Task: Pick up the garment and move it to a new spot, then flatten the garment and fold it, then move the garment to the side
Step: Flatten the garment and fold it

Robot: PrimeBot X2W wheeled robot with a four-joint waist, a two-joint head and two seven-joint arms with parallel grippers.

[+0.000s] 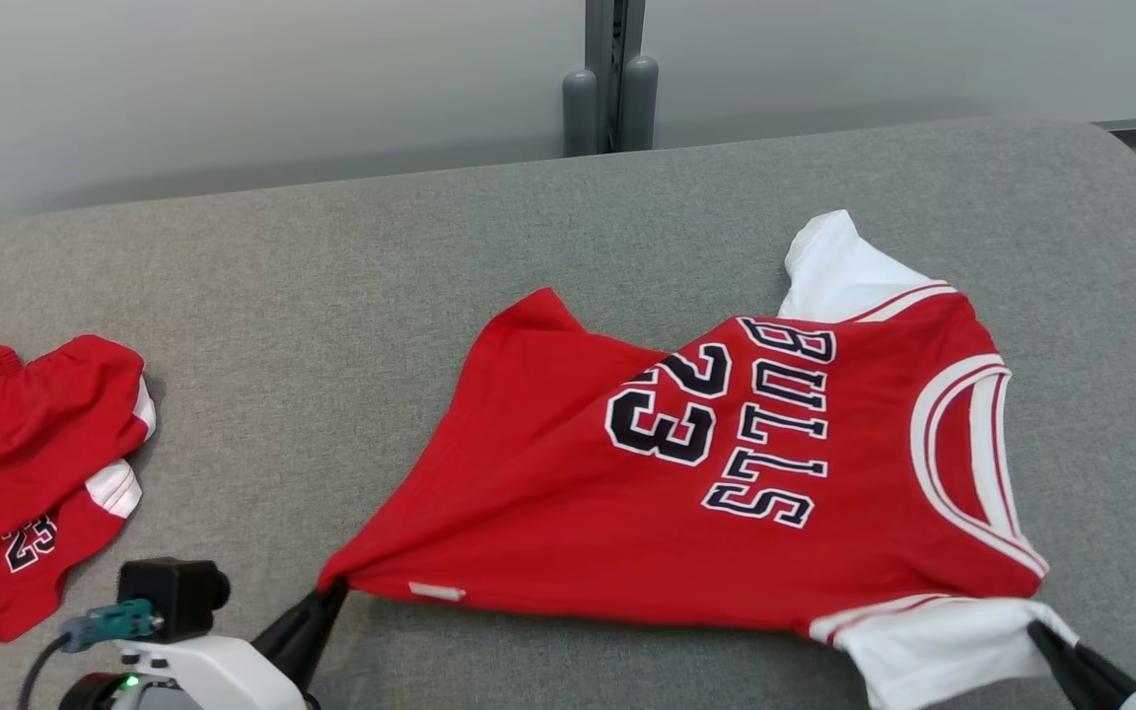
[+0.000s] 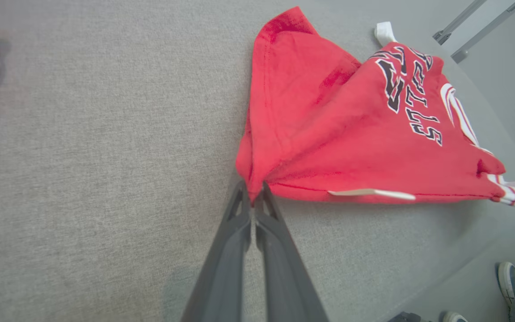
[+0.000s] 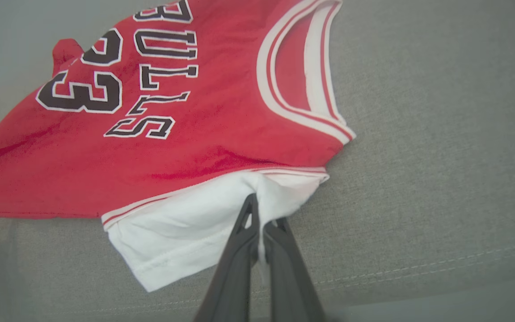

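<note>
The garment (image 1: 726, 473) is a red jersey with white sleeves and black "BULLS 23" lettering, lying front-up on the grey cushion, collar to the right. My left gripper (image 1: 333, 590) is shut on its near hem corner, which bunches between the fingers (image 2: 254, 197). Pinched at the lower right, the near white sleeve is held by my right gripper (image 1: 1039, 631), which is shut on it (image 3: 259, 214). The cloth between both grips is pulled fairly taut, and the red jersey (image 3: 159, 125) lifts slightly near the held edge. The far hem corner (image 2: 289, 27) is folded up.
Another red piece of clothing (image 1: 26, 463) with white trim lies crumpled at the left edge of the grey cushion (image 1: 331, 296). A wall and a grey post (image 1: 612, 89) stand behind. In the left wrist view, a person's shoe (image 2: 510, 279) is on the floor beyond the cushion's edge.
</note>
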